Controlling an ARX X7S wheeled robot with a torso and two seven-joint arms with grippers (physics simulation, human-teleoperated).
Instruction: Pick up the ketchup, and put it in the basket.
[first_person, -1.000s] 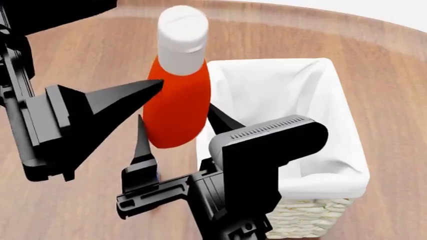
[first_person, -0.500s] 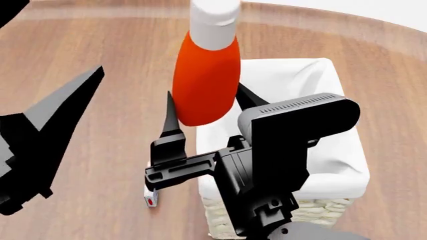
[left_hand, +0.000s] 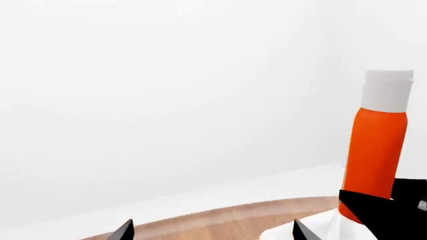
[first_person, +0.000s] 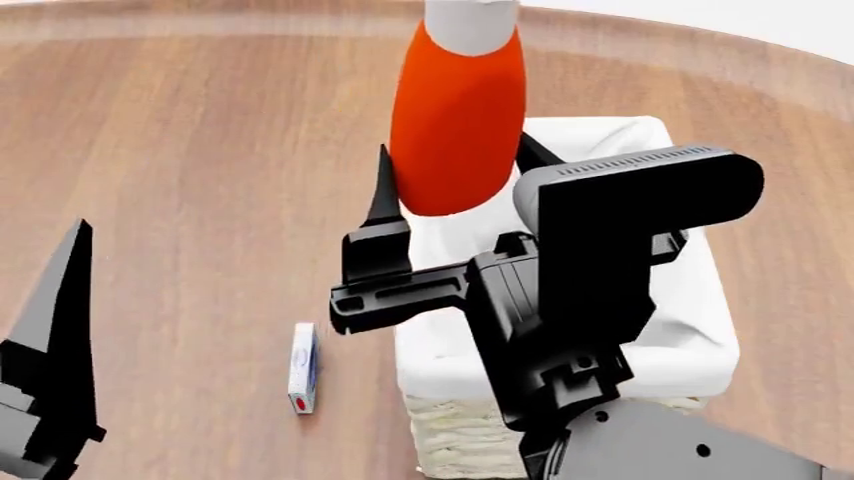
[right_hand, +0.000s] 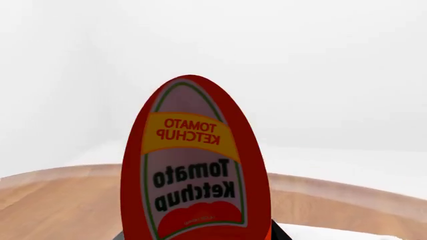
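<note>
The ketchup (first_person: 458, 110), an orange-red bottle with a white cap, is held upright in the air by my right gripper (first_person: 457, 165), which is shut on its lower body. In the head view it hangs over the left rim of the basket (first_person: 701, 335), a wicker basket with a white liner. The right wrist view is filled by the ketchup label (right_hand: 193, 165). My left gripper (left_hand: 212, 231) is open and holds nothing; one of its fingers (first_person: 64, 300) shows at the lower left, far from the bottle. The left wrist view has the ketchup (left_hand: 377, 150) off to one side.
A small white box (first_person: 304, 367) lies flat on the wooden table (first_person: 200, 150), just left of the basket's near corner. The table's curved far edge meets a white background.
My right gripper has carried the ketchup up and rightward toward the basket. The left gripper has drawn away to the lower left. The small box has come into view.
</note>
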